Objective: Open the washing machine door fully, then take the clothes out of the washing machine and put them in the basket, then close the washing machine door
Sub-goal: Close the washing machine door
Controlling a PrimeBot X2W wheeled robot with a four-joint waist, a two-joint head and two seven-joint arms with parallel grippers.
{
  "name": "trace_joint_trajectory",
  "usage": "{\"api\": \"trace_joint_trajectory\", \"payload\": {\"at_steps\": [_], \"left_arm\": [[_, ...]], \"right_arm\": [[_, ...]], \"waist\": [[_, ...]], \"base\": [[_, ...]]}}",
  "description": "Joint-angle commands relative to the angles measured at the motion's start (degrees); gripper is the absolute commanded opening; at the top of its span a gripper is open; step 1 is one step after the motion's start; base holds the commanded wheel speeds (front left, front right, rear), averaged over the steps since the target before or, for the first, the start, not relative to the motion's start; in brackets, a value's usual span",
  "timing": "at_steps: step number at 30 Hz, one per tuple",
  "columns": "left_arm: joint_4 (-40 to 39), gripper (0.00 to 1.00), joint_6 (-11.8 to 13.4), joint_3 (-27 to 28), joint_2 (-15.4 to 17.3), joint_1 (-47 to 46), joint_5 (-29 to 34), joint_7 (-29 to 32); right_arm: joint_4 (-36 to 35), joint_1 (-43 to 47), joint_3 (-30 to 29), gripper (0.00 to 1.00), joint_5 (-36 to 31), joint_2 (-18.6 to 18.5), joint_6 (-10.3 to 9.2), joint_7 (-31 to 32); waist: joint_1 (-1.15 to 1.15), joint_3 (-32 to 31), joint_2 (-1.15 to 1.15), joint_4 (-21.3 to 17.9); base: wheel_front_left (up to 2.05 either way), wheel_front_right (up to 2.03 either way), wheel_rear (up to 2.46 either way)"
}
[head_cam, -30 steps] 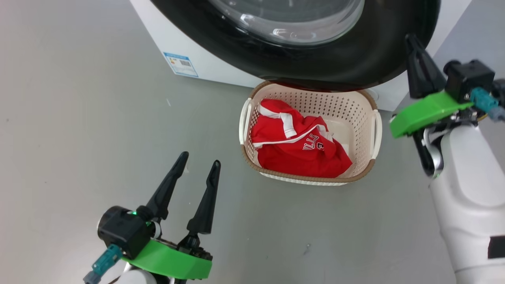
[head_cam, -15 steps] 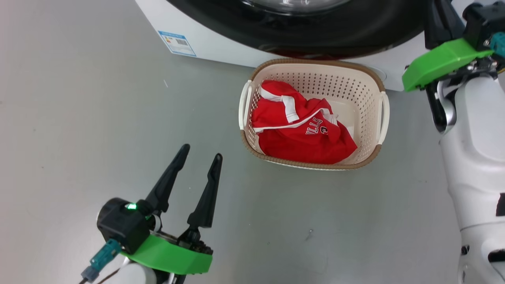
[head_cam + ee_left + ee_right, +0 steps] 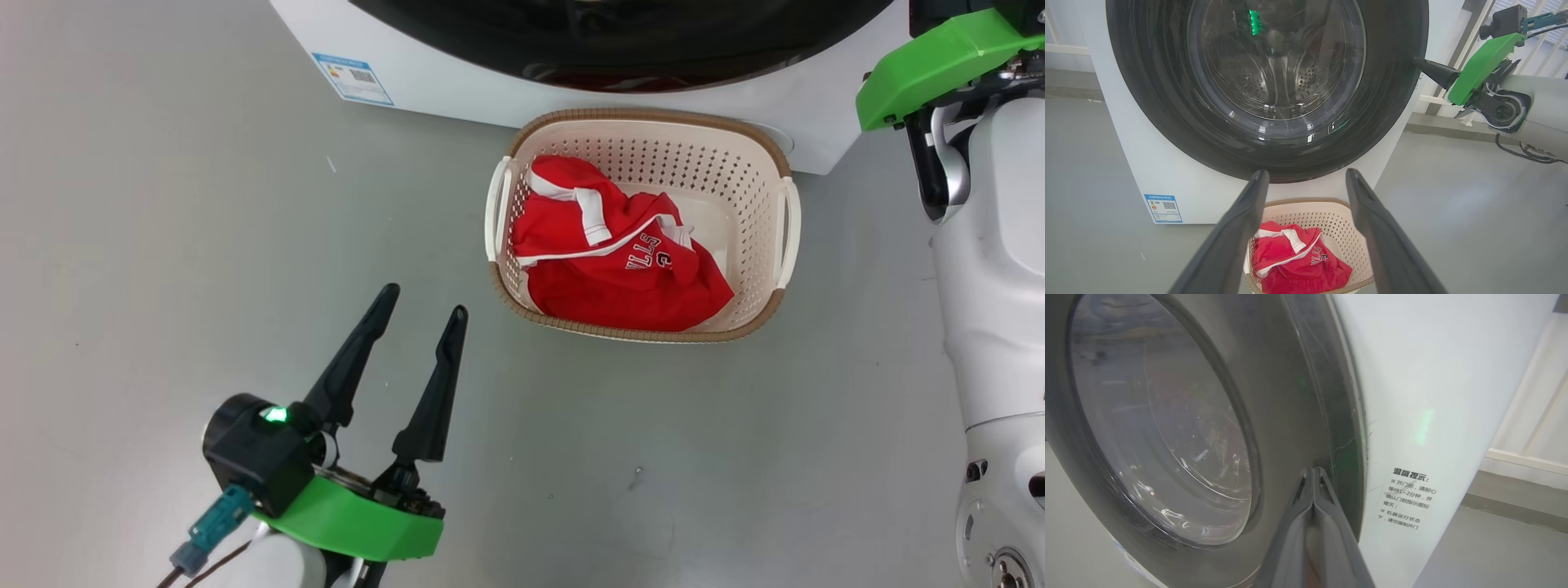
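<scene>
Clothes (image 3: 620, 273) lie in the basket (image 3: 653, 121) before the washing machine (image 3: 457, 91). My left gripper (image 3: 425, 298) gapes over floor (image 3: 163, 245); my right gripper (image 3: 1312, 470), clenched empty, meets the washing machine door (image 3: 1147, 81), which overhung the basket a second ago.

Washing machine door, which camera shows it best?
The left wrist view: the washing machine door faces it almost whole, round black ring and glass window. The head view catches its lower black rim at the top edge. The right wrist view sees it close and slanted, the right fingers shut at its rim.
</scene>
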Motion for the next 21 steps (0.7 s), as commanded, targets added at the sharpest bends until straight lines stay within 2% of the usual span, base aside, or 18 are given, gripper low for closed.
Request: {"api": "trace_joint_trajectory", "payload": {"at_steps": [1, 7, 10, 11, 12, 13, 21], "left_arm": [[-1.3, 1.0, -0.01, 1.3, 1.82, -1.15, 0.77, -0.08], [-0.44, 1.0, 0.51, 0.91, 1.69, -1.18, 1.35, -0.25], [0.37, 1.0, 0.42, 0.93, 1.35, -0.91, 0.55, -0.37], [0.7, 1.0, 0.38, 1.0, 1.25, -0.84, 0.21, -0.4], [1.07, 1.0, 0.34, 1.01, 1.2, -0.79, -0.03, -0.42], [1.47, 1.0, 0.33, 1.03, 1.17, -0.74, -0.18, -0.45], [3.65, 1.0, 0.89, 1.09, 1.29, 0.07, -0.21, -0.56]], "right_arm": [[-1.07, -1.68, 0.17, 0.0, -0.99, 0.7, 0.19, -0.35], [-2.12, 0.88, 1.0, 0.0, 0.01, 0.73, 0.19, -0.35], [-4.27, 4.48, 3.83, 0.0, 4.41, 0.74, 0.19, -0.35], [-5.15, 5.94, 4.99, 0.43, 6.06, 0.75, 0.19, -0.35], [-6.06, 7.47, 5.97, 0.81, 7.29, 0.75, 0.19, -0.35], [-7.02, 9.06, 6.92, 1.0, 8.34, 0.75, 0.19, -0.35], [-16.69, 21.82, 14.64, 1.0, 15.82, 0.76, 0.19, -0.36]], "waist": [[0.0, -0.21, 0.0, 0.01], [0.0, -1.28, 0.0, -0.13], [0.0, -2.57, 0.0, -0.44], [0.0, -3.04, 0.0, -0.66], [0.0, -3.58, 0.0, -0.95], [0.0, -4.16, 0.0, -1.27], [0.0, -8.88, 0.0, -4.83]], "base": [[0.0, 0.0, 0.0], [0.0, 0.0, 0.0], [0.0, 0.0, 0.0], [0.0, 0.0, 0.0], [0.0, 0.0, 0.0], [0.0, 0.0, 0.0], [0.0, 0.0, 0.0]]}}
